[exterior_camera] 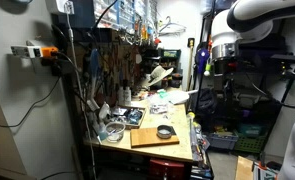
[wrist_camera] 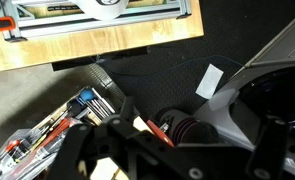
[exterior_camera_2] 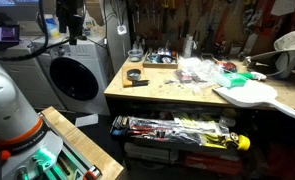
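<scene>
My gripper (exterior_camera: 224, 62) hangs high in the air beside the workbench (exterior_camera: 137, 148), off its end. It also shows in an exterior view (exterior_camera_2: 73, 22) above the white washing machine (exterior_camera_2: 79, 75). In the wrist view the black fingers (wrist_camera: 182, 145) stand wide apart with nothing between them. Far below them lies a dark ribbed round object with a red part (wrist_camera: 175, 128) on the dark floor. A pale wooden board (wrist_camera: 97, 42) fills the top of that view.
The bench holds a wooden board with a black round dish (exterior_camera: 165, 131), a white dustpan and scattered clutter (exterior_camera_2: 202, 70). An open drawer of tools (exterior_camera_2: 177, 130) juts from its front. A pegboard of tools (exterior_camera: 112, 65) stands behind it.
</scene>
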`<state>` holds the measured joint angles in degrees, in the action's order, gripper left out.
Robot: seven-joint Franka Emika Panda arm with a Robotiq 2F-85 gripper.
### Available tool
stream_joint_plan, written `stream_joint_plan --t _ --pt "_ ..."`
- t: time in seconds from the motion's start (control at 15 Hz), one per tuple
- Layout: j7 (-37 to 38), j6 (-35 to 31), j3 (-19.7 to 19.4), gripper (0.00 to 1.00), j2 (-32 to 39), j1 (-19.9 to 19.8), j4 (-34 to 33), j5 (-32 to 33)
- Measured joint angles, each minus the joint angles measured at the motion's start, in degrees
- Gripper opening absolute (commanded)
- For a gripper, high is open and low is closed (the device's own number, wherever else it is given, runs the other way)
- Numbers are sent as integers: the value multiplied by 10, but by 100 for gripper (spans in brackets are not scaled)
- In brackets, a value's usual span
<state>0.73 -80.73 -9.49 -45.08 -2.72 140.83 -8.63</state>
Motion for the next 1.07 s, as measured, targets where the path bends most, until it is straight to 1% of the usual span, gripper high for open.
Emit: stream_joint_plan --t 0.47,0.6,0.8,1.07 --pt "0 0 0 100 0 0 0 0" --pt "8 -7 4 100 0 -10 0 0" --pt "9 -41 14 100 10 -27 -7 18" --pt "7 -107 38 100 54 -29 -24 57"
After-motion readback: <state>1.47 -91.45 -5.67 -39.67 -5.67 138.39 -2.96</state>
